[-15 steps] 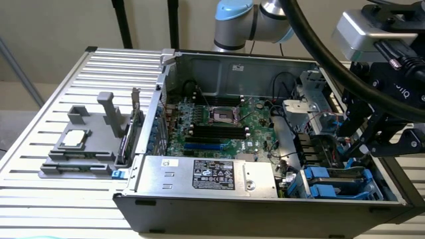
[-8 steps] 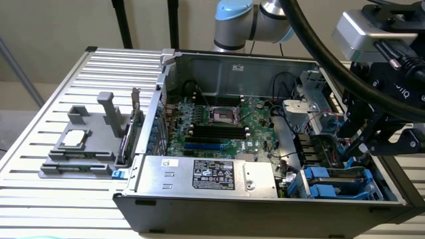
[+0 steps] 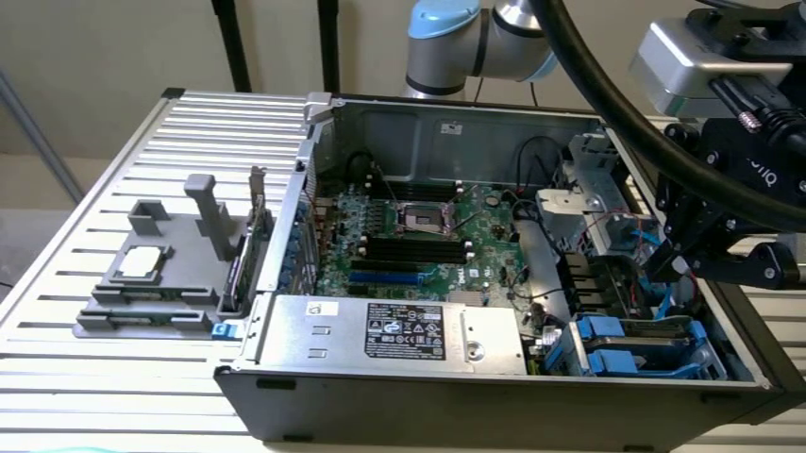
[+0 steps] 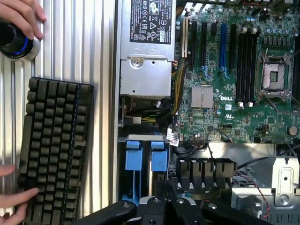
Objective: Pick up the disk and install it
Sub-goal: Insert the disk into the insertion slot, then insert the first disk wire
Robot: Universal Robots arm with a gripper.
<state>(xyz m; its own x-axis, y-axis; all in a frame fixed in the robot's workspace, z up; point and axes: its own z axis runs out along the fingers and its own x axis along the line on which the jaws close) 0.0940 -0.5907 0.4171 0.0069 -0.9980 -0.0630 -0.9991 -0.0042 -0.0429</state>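
**A:** Where is the disk?

**B:** In the exterior view the disk (image 3: 636, 347) lies in the drive bay at a corner of the open computer case (image 3: 504, 401), about four o'clock from the motherboard (image 3: 416, 241). It shows bright blue along its sides. I cannot make out the label.

**A:** And the gripper?

**B:** The gripper (image 3: 690, 264) hangs over the case's side, about twelve o'clock from the disk and apart from it. Whether its grip is wide or narrow I cannot tell. In the wrist view the disk (image 4: 133, 159) sits just beyond the gripper (image 4: 166, 206).

**A:** What else is around?

**B:** A silver power supply (image 3: 391, 330) sits at six o'clock from the motherboard, just beside the bay. At nine o'clock from the case a grey fixture (image 3: 158, 293) stands on the ribbed tabletop (image 3: 202, 123), carrying a small square chip (image 3: 142, 262). In the wrist view a black keyboard (image 4: 54, 150) lies beside the case. One hand (image 4: 14, 201) touches its edge and another hand (image 4: 21, 13) rests on a black knob (image 4: 14, 40).
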